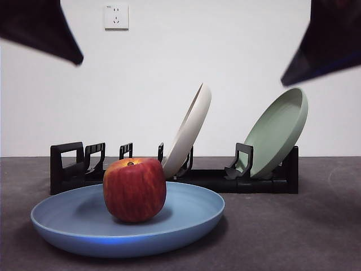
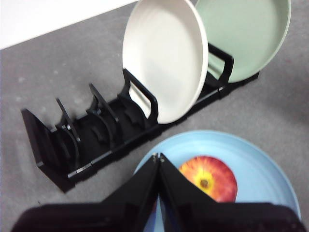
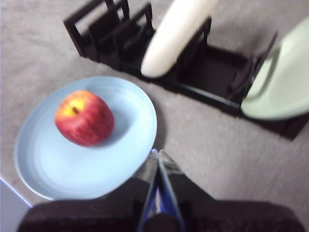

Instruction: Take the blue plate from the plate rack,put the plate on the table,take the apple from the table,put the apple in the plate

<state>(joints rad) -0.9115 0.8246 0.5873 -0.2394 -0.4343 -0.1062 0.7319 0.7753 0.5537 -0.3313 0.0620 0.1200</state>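
Observation:
The blue plate (image 1: 186, 217) lies flat on the dark grey table (image 1: 293, 231) in front of the black plate rack (image 1: 259, 180). The red apple (image 1: 134, 189) sits upright in the plate, near its middle. It also shows in the left wrist view (image 2: 210, 178) and the right wrist view (image 3: 85, 118). My left gripper (image 2: 158, 156) is shut and empty, raised above the plate's near side. My right gripper (image 3: 157, 153) is shut and empty, raised beside the plate's rim (image 3: 145, 140). In the front view both arms show only as dark tips at the top corners.
A cream-white plate (image 1: 189, 130) leans in the rack's middle slot, and a sage-green plate (image 1: 276, 132) leans at its right end. The rack's left slots (image 1: 73, 164) hold nothing. A white wall with a socket (image 1: 116, 16) stands behind.

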